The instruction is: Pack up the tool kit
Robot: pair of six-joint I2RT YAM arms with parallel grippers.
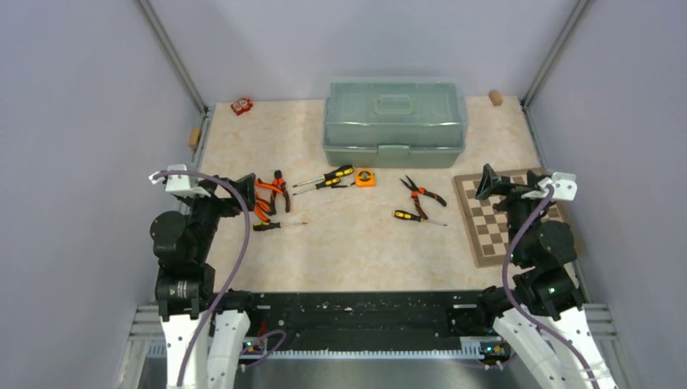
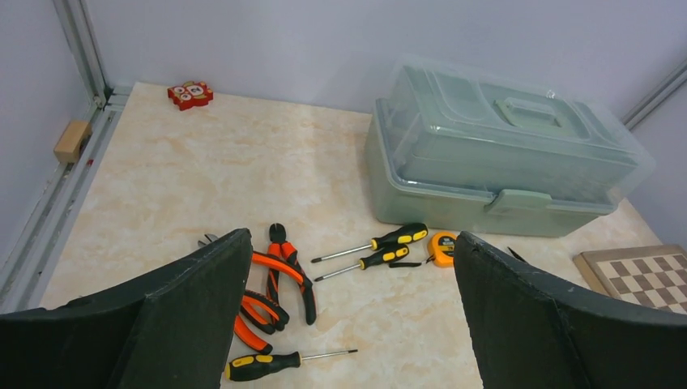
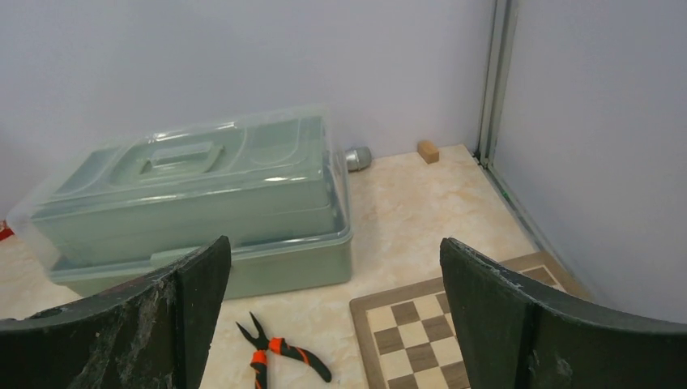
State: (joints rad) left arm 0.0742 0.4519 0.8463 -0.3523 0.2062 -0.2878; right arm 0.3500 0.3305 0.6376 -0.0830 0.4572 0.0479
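Note:
The sage-green toolbox [image 1: 394, 121] stands shut at the back centre, its translucent lid on; it also shows in the left wrist view [image 2: 494, 154] and the right wrist view [image 3: 194, 203]. Orange-black pliers [image 1: 271, 196] lie in a pile at the left, and needle-nose pliers [image 1: 422, 192] lie further right. Two yellow-black screwdrivers [image 1: 324, 178] lie next to the orange tape measure [image 1: 365, 177]. Single screwdrivers lie at front left [image 1: 275, 225] and centre [image 1: 417, 216]. My left gripper [image 1: 243, 185] [image 2: 350, 237] is open and empty above the pliers pile. My right gripper [image 1: 501, 188] [image 3: 334, 241] is open and empty over the chessboard's edge.
A brown-and-cream chessboard [image 1: 506, 215] lies at the right. A grey metal cylinder [image 3: 357, 157] lies behind the toolbox. A small red object [image 1: 241, 105] sits at the back left, and wooden blocks sit at the back right [image 1: 495, 98] and the left edge [image 1: 194, 136]. Walls enclose the table.

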